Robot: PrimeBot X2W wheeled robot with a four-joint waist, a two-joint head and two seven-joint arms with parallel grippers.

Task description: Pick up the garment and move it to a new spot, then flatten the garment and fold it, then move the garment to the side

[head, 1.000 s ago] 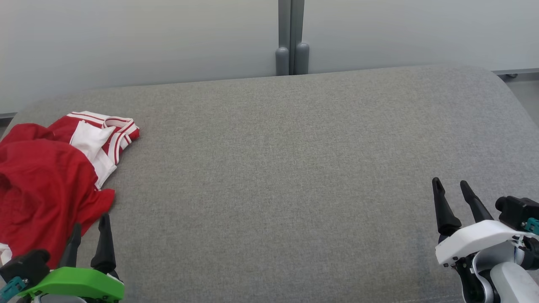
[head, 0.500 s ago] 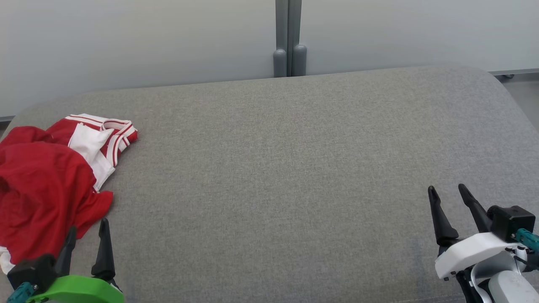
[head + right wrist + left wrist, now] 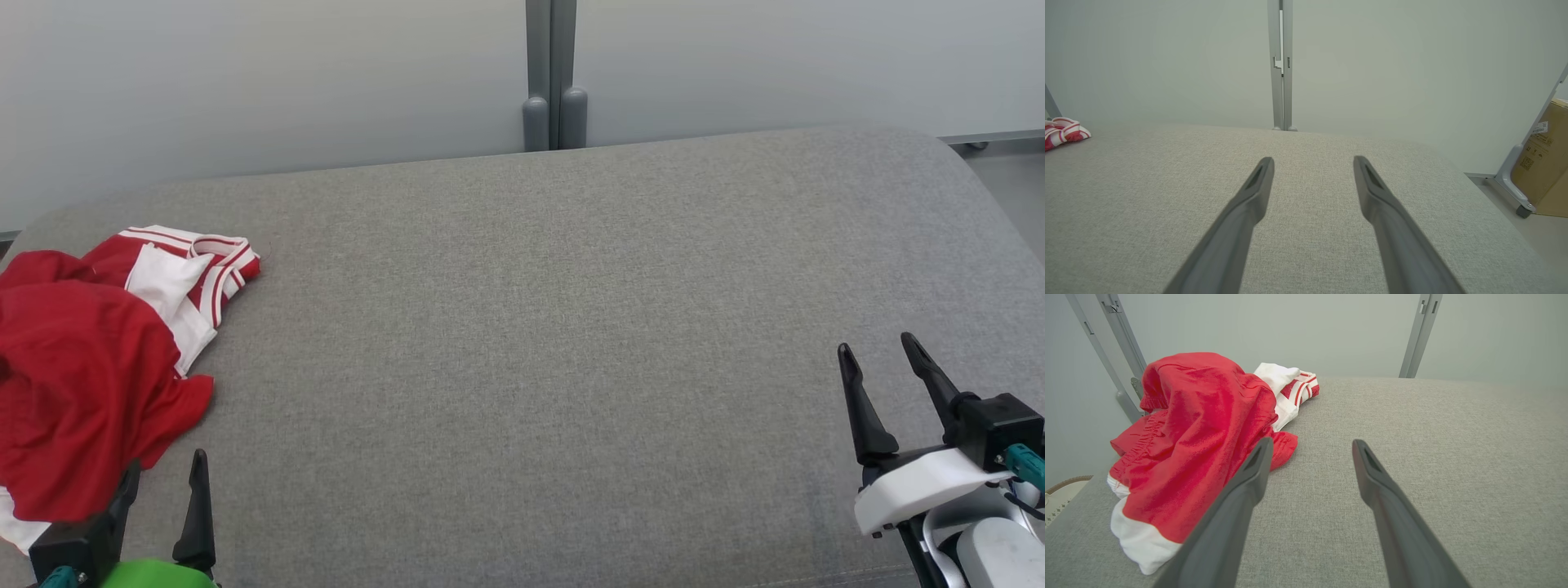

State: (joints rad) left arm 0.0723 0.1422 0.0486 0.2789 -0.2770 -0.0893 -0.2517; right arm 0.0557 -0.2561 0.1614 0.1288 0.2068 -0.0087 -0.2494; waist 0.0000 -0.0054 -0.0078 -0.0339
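- The crumpled red garment with white-and-red striped trim (image 3: 82,367) lies heaped at the left edge of the grey fabric-covered table (image 3: 531,327).
- The left claw (image 3: 163,469) sits just near-right of the heap. Its two dark fingers are spread and nothing is between them.
- The right claw (image 3: 878,347) is likewise spread and empty. It is over bare table at the near right, well apart from the cloth.
- The pick-up looks like the step in hand. The left claw would do best to shift left over the heap and pinch a raised ridge of cloth, not a flat edge. It should then lift well clear before carrying the cloth towards the middle.
- The head view's left edge cuts off part of the heap.
- No lettering shows on the cloth.
- I cannot tell whether the heap is one piece or two.
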